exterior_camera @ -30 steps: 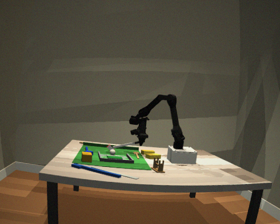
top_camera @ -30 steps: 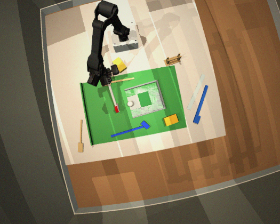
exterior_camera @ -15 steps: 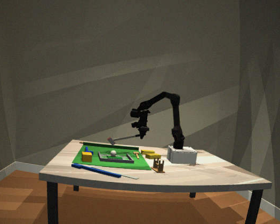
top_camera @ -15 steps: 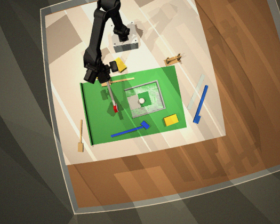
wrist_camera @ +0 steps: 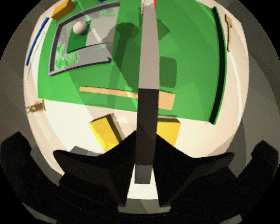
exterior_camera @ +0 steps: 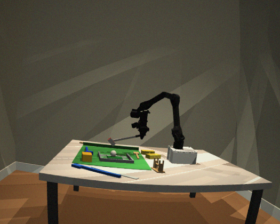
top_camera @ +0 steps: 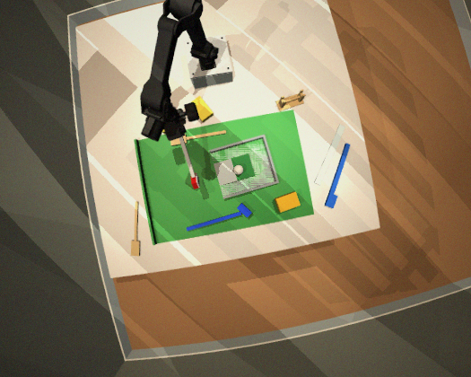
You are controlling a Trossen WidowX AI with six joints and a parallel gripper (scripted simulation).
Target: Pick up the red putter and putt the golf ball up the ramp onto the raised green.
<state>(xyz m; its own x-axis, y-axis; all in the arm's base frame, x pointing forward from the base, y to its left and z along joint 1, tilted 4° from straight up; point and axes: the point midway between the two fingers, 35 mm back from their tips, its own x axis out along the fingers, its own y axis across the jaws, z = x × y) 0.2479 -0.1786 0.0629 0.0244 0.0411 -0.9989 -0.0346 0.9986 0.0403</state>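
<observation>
My gripper (top_camera: 181, 135) (exterior_camera: 142, 136) (wrist_camera: 143, 133) is shut on the red putter's grey shaft (top_camera: 188, 157) (exterior_camera: 126, 138) (wrist_camera: 149, 65), above the green mat (top_camera: 168, 215). The putter's red head (top_camera: 195, 182) (exterior_camera: 111, 141) hangs raised, left of the ramp in the top view. The white golf ball (top_camera: 238, 170) (exterior_camera: 113, 153) (wrist_camera: 79, 27) sits at the dark green raised square (top_camera: 248, 162) (wrist_camera: 77, 44), by its edge with the pale ramp (top_camera: 224, 172). A grey border (top_camera: 271, 159) (exterior_camera: 118, 160) surrounds them on most sides. The putter head and ball are apart.
A tan putter (top_camera: 208, 134) (wrist_camera: 106, 91) lies below the gripper. Yellow blocks (top_camera: 202, 109) (exterior_camera: 153, 156) (wrist_camera: 106, 133) stand near the arm base. A blue putter (top_camera: 214, 221) and an orange block (top_camera: 288, 202) (exterior_camera: 87, 157) are on the mat. A dark rail (top_camera: 146, 193) (wrist_camera: 220, 70) lines its left edge.
</observation>
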